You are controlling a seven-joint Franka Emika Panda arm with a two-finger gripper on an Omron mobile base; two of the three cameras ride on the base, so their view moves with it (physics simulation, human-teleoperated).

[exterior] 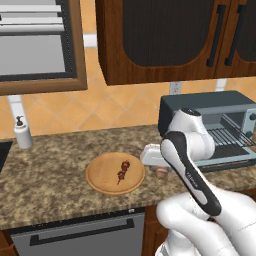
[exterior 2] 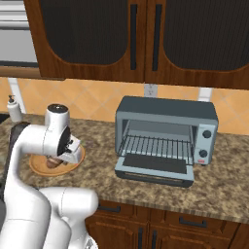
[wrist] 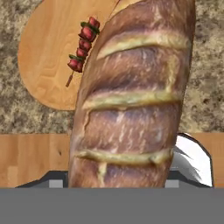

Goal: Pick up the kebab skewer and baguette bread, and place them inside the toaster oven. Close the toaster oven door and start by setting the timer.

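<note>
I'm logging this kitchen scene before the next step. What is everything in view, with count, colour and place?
baguette bread: one, brown with pale slashes, held in the gripper, lifted over the board's right edge
kebab skewer: one, dark red chunks, lying on the board
round board: one, light wood, on the counter left of the oven
toaster oven: one, grey-blue, on the counter, wire rack inside
toaster oven door: one, dark glass, folded down open
soap dispenser: one, white, far left against the wall
counter: one, speckled brown stone
upper cabinets: dark wood, above the oven
wall outlet: one, white, above the oven
gripper: one, closed on the bread beside the board
</note>
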